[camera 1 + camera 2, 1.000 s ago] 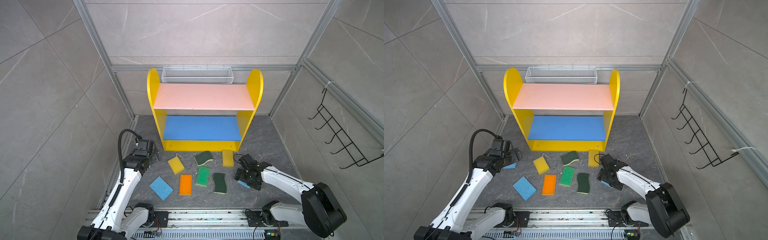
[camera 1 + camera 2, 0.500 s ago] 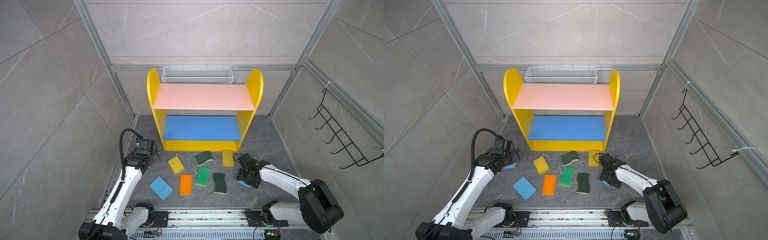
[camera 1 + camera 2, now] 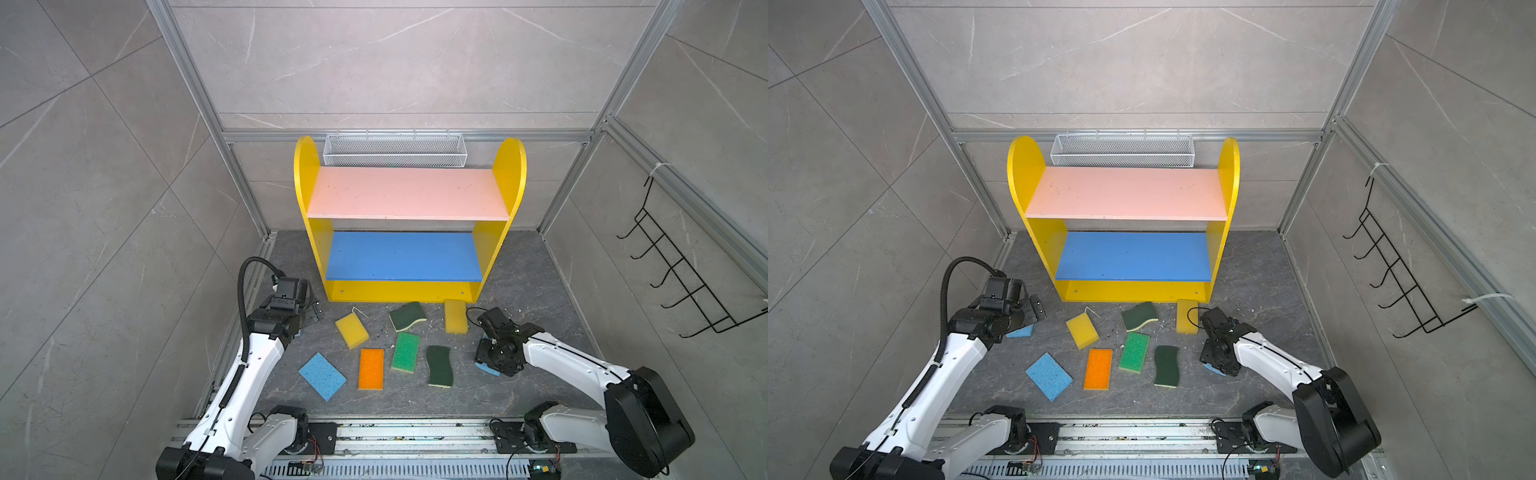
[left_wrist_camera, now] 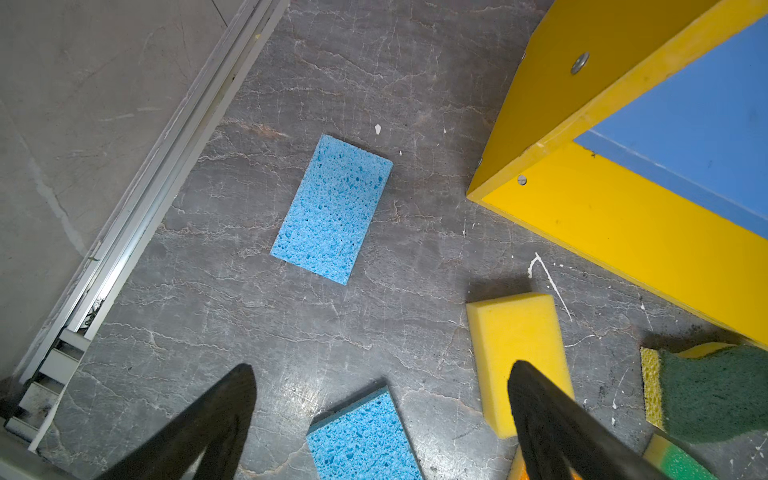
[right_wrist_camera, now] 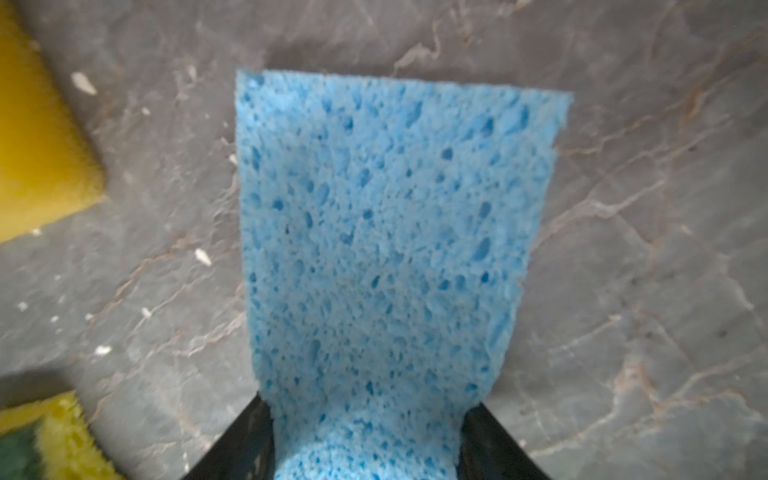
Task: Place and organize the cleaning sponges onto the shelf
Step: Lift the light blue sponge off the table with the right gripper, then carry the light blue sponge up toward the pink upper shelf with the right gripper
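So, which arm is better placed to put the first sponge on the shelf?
Right. The right gripper squeezes a blue sponge between its fingers; the left gripper hangs open and empty, beside the shelf.

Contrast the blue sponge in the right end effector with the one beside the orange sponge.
The gripped blue sponge is pinched in the right end effector; the free blue sponge, beside the orange sponge, lies untouched. The gripped one is squeezed at its held end; the free one keeps straight edges. In both top views the gripped one is mostly hidden, the free one fully visible. Both are porous light blue.
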